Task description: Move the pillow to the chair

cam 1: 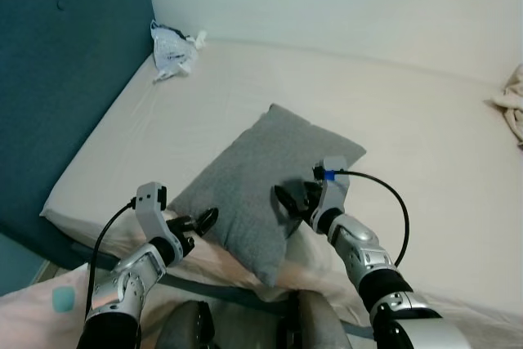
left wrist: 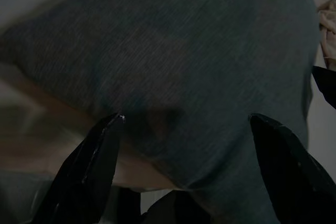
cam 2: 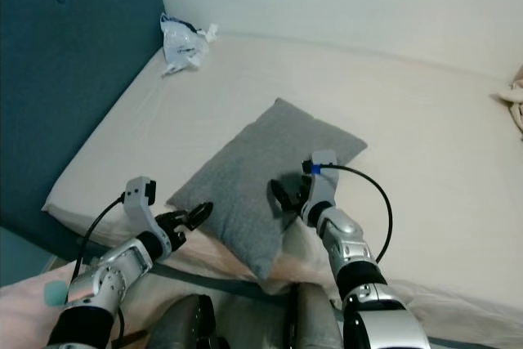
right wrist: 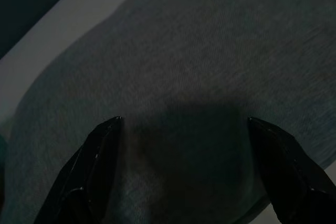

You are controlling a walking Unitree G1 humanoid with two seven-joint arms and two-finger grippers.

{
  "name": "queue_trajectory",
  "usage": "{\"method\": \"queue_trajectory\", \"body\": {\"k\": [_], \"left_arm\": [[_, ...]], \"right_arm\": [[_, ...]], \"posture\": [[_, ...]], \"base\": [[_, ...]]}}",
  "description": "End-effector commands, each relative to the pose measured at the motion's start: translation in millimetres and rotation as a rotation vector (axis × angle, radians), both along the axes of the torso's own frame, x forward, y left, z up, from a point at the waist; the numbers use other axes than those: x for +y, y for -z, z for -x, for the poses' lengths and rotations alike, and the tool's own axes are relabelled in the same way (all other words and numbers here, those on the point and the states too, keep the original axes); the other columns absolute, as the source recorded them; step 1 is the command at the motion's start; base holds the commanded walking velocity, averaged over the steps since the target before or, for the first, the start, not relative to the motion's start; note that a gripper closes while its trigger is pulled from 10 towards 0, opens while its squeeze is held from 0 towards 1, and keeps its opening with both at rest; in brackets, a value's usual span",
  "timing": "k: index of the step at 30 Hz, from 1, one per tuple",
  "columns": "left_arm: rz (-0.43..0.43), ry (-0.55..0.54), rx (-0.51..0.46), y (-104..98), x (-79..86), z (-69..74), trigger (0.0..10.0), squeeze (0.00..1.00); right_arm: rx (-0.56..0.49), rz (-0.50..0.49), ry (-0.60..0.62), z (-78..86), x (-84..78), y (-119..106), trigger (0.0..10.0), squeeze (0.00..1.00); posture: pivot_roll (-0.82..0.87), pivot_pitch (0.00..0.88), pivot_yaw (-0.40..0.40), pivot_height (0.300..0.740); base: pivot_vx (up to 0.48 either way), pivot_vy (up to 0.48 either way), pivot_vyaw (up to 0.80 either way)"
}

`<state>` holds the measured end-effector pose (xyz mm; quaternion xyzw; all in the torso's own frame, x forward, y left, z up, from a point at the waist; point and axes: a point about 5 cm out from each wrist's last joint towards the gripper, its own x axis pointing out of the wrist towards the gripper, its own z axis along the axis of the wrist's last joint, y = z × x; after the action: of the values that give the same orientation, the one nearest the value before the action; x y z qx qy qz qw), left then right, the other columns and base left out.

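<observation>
A gray pillow (cam 1: 265, 187) lies on the bed (cam 1: 409, 120), near its front edge. The left gripper (cam 1: 198, 221) is spread wide at the pillow's left side. The right gripper (cam 1: 288, 202), also spread wide, hovers above the pillow.

I can't read any text, label, brand, number or sign from here. The crumpled white bag (cam 1: 172, 51) in the bed's far corner carries some bluish print, but it is too small and creased for me to make out a single letter.
</observation>
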<state>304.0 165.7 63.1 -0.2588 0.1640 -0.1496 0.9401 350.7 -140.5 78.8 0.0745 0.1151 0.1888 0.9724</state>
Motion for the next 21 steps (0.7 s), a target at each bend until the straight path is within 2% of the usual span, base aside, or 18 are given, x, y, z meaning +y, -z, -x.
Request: {"method": "queue_trajectory", "body": {"k": [1,10,11,12,15,16,18,21], "left_arm": [[-0.001,0.001,0.035,7,0.0,6.1,10.0,0.0],[0.068,-0.015,0.023,3,-3.2,5.6,10.0,0.0],[0.114,-0.02,0.016,1,-5.7,5.3,10.0,0.0],[0.114,-0.02,0.016,1,-5.7,5.3,10.0,0.0],[0.261,-0.016,-0.009,-5,-14.5,5.5,10.0,0.0],[0.261,-0.016,-0.009,-5,-14.5,5.5,10.0,0.0],[0.322,0.009,-0.016,-7,-23.7,7.6,10.0,0.0],[0.339,0.017,-0.014,-8,-28.9,8.1,10.0,0.0]], "right_arm": [[0.037,0.019,-0.01,6.0,-0.6,10,10.0,0.0],[-0.007,-0.028,-0.013,4.4,0.4,3,10.0,0.0],[-0.02,-0.046,-0.009,3.9,-0.1,0,10.0,0.0],[-0.02,-0.046,-0.009,3.9,-0.1,0,10.0,0.0],[-0.069,-0.116,-0.002,4.4,-4.4,-9,10.0,0.0],[-0.069,-0.116,-0.002,4.4,-4.4,-9,10.0,0.0],[-0.118,-0.171,0.017,5.6,-13.9,-19,10.0,0.0],[-0.128,-0.189,0.027,5.9,-17.8,-22,10.0,0.0]], "posture": [[0.05,0.256,-0.035,0.61],[0.05,0.254,-0.031,0.59],[0.05,0.255,-0.032,0.59],[0.05,0.255,-0.032,0.59],[0.05,0.256,-0.033,0.59],[0.05,0.256,-0.033,0.59],[0.04,0.258,-0.027,0.59],[0.04,0.258,-0.023,0.59]], "base": [[0.0,0.0,0.0],[0.0,0.0,0.0],[0.0,0.0,0.0],[0.0,0.0,0.0],[0.0,0.0,0.0],[0.0,0.0,0.0],[0.0,0.0,0.0],[0.0,0.0,0.0]]}}
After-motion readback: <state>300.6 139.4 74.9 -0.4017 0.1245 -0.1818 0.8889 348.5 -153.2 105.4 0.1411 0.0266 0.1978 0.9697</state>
